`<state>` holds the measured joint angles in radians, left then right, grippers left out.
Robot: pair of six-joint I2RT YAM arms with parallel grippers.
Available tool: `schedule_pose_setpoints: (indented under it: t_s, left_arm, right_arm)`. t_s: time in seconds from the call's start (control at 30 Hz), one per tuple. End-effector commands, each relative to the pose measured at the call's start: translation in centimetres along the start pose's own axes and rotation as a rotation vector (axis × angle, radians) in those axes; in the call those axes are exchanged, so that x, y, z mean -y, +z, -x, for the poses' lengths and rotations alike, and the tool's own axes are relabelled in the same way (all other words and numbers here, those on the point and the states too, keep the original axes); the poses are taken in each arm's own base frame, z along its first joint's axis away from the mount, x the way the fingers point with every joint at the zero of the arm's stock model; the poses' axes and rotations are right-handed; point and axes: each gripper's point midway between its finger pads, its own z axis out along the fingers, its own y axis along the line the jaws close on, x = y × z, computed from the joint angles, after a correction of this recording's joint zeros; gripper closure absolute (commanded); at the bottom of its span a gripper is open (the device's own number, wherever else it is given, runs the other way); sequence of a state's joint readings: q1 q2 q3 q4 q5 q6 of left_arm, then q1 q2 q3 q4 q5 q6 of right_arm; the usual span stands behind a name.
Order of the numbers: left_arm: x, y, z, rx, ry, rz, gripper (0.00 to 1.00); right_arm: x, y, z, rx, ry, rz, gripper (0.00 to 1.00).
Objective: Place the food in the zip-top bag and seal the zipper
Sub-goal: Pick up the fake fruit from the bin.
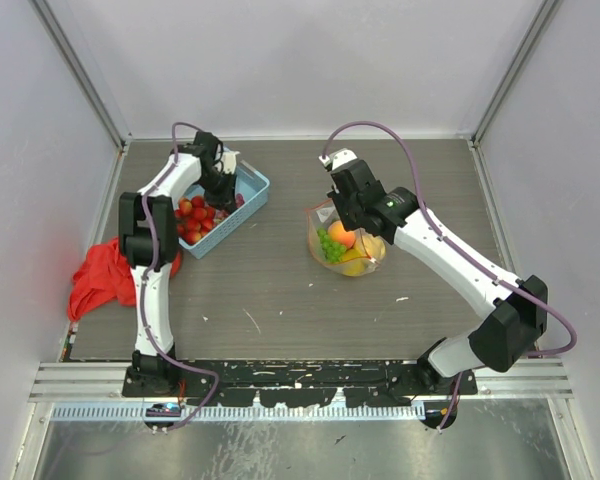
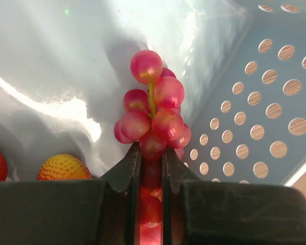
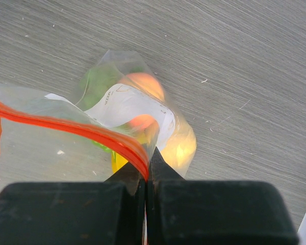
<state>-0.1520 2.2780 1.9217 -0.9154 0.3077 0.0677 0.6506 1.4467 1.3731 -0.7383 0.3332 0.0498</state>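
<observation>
My left gripper (image 2: pixel 151 153) is shut on a bunch of red grapes (image 2: pixel 153 109) inside the light-blue mesh basket (image 1: pixel 250 195). Red lychees (image 1: pixel 195 218) lie in that basket, and one orange-yellow lychee (image 2: pixel 64 167) shows at lower left in the left wrist view. My right gripper (image 3: pixel 147 168) is shut on the red-orange zipper (image 3: pixel 81 130) of the clear zip-top bag (image 1: pixel 345 245), holding its mouth up. Inside the bag are green grapes (image 1: pixel 330 246), an orange-pink peach (image 1: pixel 341 233) and a yellow lemon (image 1: pixel 358 262). The bag's white label (image 3: pixel 127 104) shows in the right wrist view.
A red cloth (image 1: pixel 105 275) lies at the table's left edge beside the left arm. The basket's perforated wall (image 2: pixel 265 102) stands close on the right of the left gripper. Walls enclose the table on three sides.
</observation>
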Motion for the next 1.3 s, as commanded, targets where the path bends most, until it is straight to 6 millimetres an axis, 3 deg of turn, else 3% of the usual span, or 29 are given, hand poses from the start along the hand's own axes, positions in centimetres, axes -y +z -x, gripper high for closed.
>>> schedule_pose_setpoints:
  t_s: [0.0,0.13,0.4,0.6,0.9,1.27]
  left_arm:
    - [0.9,-3.3,2.8,0.141,-0.001,0.003,0.95]
    - [1.3,-5.1,3.9,0.212,-0.005,0.017,1.0]
    - [2.6,-9.3,5.8,0.368,-0.05,0.025,1.0]
    - [4.2,-12.3,6.0,0.449,-0.149,-0.016,1.0]
    - [9.8,-16.6,5.0,0.538,-0.237,-0.154,1.0]
    - [17.1,-22.0,1.9,0.627,-0.247,-0.381,1.0]
  right_arm:
    - [0.4,-1.1,3.0,0.097,0.028,0.0,0.99]
    - [0.5,-1.2,3.2,0.102,0.032,-0.002,0.99]
    - [0.6,-1.3,3.3,0.111,0.046,-0.011,0.99]
    - [0.6,-1.3,3.5,0.114,0.063,-0.015,0.99]
    - [0.2,-1.0,4.0,0.119,0.091,-0.005,0.99]
    - [-0.3,-0.9,4.4,0.133,0.114,0.017,0.99]
